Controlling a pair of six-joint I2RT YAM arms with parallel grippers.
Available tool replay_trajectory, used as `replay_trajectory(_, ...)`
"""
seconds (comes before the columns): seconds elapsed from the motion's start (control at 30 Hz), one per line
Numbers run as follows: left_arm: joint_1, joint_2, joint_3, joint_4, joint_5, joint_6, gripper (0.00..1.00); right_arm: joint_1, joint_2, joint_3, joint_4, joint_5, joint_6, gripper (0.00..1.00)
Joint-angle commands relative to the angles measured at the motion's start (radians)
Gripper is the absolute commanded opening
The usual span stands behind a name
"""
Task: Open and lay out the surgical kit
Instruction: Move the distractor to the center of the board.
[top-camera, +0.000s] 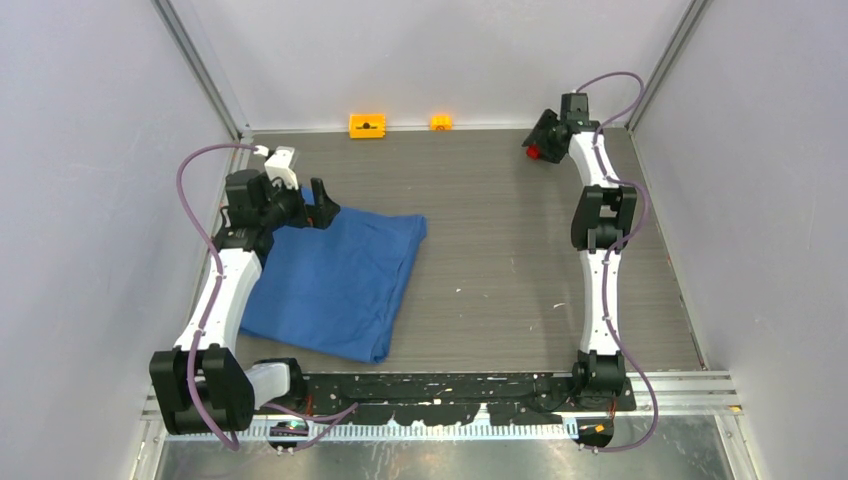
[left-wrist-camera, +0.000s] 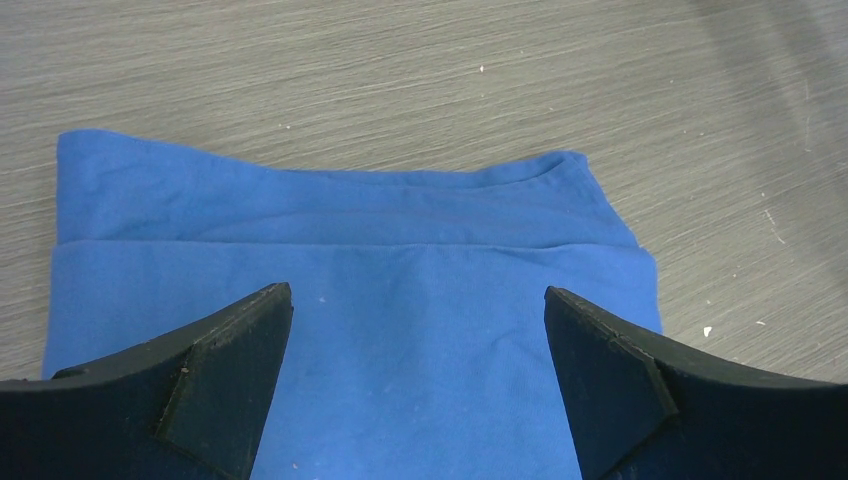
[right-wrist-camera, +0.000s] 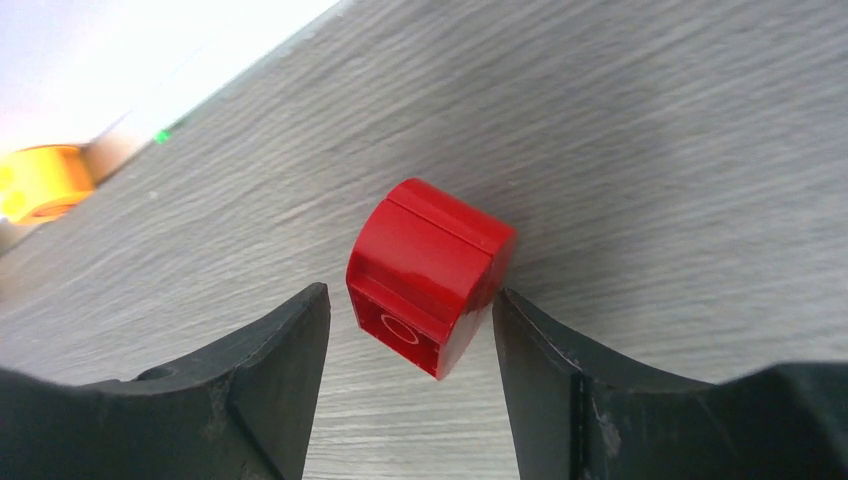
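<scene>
The kit's blue cloth wrap (top-camera: 340, 280) lies folded flat on the left half of the table. It also fills the lower middle of the left wrist view (left-wrist-camera: 350, 220), with two folded layers showing. My left gripper (top-camera: 322, 205) hovers open over the cloth's far left corner (left-wrist-camera: 418, 295) and holds nothing. The wire-mesh basket, steel tray, instruments and white packets are not in view. My right gripper (top-camera: 536, 146) is at the far right and open (right-wrist-camera: 410, 300). Its jaws stand on either side of a small red block (right-wrist-camera: 430, 260) on the table.
Two orange blocks (top-camera: 367, 125) (top-camera: 441, 122) sit against the back wall; one shows in the right wrist view (right-wrist-camera: 40, 180). Grey walls with metal corner posts close in the table on three sides. A black strip (top-camera: 450, 385) runs along the near edge.
</scene>
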Motion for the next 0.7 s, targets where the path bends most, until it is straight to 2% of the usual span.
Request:
replay_trajectory(0.0, 0.006, 0.004, 0.036, -0.001, -0.020, 0.034, 1.00, 0.012, 0.034, 0.058, 0.094, -0.124, 0.099, 0.66)
replay_trajectory(0.37, 0.006, 0.015, 0.020, 0.013, -0.025, 0.050, 1.00, 0.013, 0.133, 0.124, 0.279, -0.246, 0.186, 0.70)
replay_trajectory(0.53, 0.005, 0.012, 0.013, 0.018, -0.027, 0.050, 1.00, 0.013, 0.140, 0.146, 0.308, -0.293, 0.201, 0.73)
replay_trajectory(0.67, 0.005, -0.002, 0.012, 0.019, -0.024, 0.046, 1.00, 0.010, 0.100, 0.109, 0.290, -0.319, 0.202, 0.81)
